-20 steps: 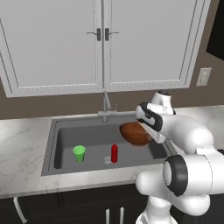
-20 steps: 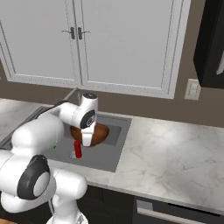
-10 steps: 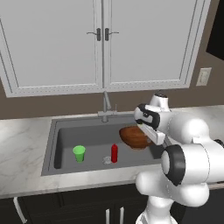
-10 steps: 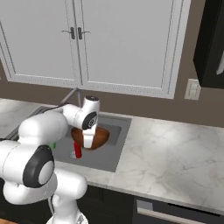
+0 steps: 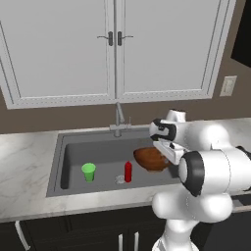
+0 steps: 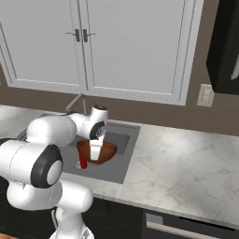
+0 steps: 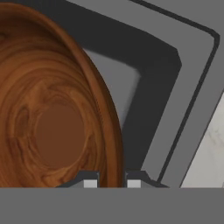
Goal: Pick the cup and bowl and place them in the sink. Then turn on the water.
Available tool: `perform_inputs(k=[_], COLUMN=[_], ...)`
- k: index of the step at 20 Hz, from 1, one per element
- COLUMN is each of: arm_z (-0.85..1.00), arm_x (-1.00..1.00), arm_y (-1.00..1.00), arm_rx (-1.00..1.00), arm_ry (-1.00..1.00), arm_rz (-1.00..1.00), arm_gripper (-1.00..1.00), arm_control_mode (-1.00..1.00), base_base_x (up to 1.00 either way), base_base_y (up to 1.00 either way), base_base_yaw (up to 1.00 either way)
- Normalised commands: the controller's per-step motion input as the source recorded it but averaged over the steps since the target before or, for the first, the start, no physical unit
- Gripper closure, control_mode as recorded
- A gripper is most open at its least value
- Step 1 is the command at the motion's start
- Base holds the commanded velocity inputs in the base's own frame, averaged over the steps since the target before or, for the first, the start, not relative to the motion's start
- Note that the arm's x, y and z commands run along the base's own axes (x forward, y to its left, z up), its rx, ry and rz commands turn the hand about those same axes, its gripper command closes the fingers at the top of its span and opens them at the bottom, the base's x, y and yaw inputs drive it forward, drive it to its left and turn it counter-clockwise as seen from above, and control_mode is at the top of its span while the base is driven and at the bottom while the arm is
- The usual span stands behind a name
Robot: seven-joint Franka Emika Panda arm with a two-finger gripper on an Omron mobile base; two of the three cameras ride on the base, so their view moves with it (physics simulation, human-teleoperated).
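One thin pinch only: claw nearly closed on rim of bowl, held low inside right end of sink, cup already standing at left. Risk if released while tilted: could roll onto red bottle, or slip early from so narrow a hold.

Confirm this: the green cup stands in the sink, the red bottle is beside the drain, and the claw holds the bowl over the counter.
Not quite. The claw holds the bowl over the sink, not the counter; the left base view shows it. The cup does stand in the sink, the bottle beside the drain.
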Motion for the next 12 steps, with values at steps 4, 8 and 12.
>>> perform_inputs(k=[4,8,12], arm_z=[-0.12,-0.13,-0.14], arm_x=[0.09,0.11,0.1], arm_y=[-0.04,-0.11,-0.11], arm_rx=[0.0,0.0,0.0], arm_ry=[0.03,0.0,0.0], arm_rz=[0.0,0.0,0.0], arm_gripper=[1.0,1.0,1.0], arm_control_mode=[-1.0,-1.0,-1.0], base_base_x=[0.0,0.0,0.0], base_base_y=[0.0,0.0,0.0], base_base_yaw=[0.0,0.0,0.0])
